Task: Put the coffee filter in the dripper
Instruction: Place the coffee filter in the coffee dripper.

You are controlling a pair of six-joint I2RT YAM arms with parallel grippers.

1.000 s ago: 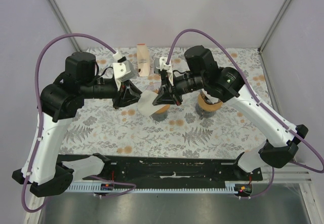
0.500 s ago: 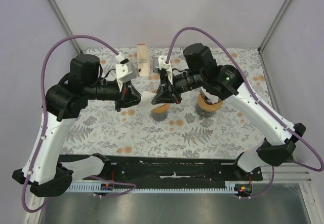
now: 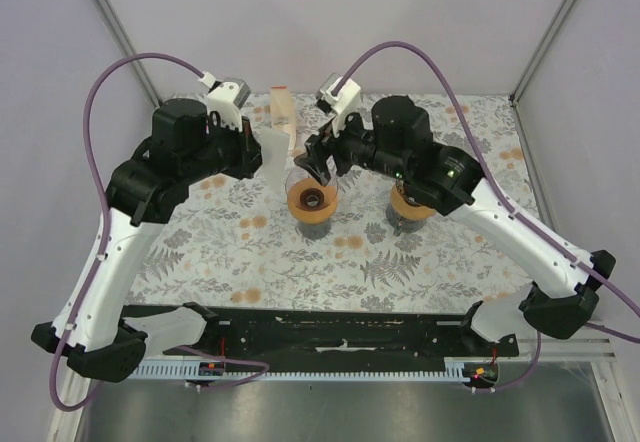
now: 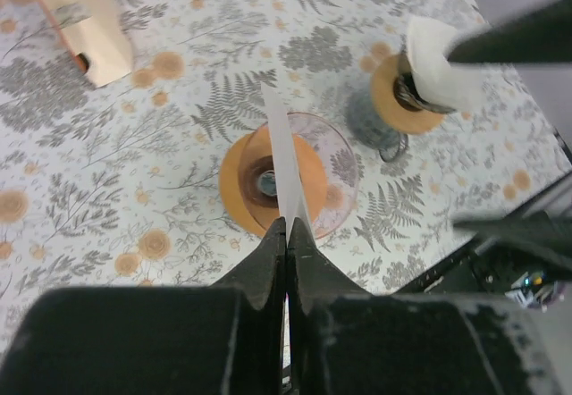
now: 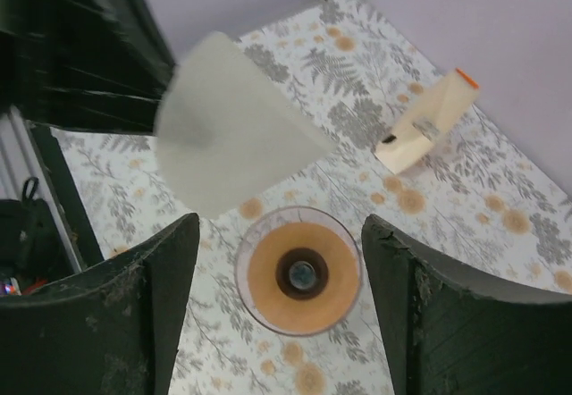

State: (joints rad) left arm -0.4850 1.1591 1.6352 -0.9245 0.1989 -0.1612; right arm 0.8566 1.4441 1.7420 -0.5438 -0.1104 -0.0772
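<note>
Left pincer [image 4: 286, 225]: jaws pressed together, pinching the coffee filter [image 4: 284, 158] by one edge. In the left wrist view the filter runs edge-on straight out from the tips, a thin white strip. In the right wrist view its flat, fan-shaped face shows, hanging in the air clear of the table

Right pincer [image 5: 279, 223]: jaws wide apart, nothing between them. It does not touch the filter, which sits above and to one side of the gap in this pincer's own view

Dripper [image 5: 301, 270]: glass cone with an orange collar, upright on the floral tablecloth [image 3: 200, 252]. It lies directly under the gap of the right pincer, and below and just ahead of the left pincer's tips. The filter is above it, not in it; the cone's dark centre hole is in plain sight

Overhead view: both pincers reach in over the dripper from opposite sides, tips near each other but apart

Also noted: grey cup with an orange ring [image 4: 393, 113], white paper standing in it, ahead and to the right of the left pincer. Tan paper pouch [image 4: 80, 24] stands upright, well ahead and to the left of that same pincer
</note>
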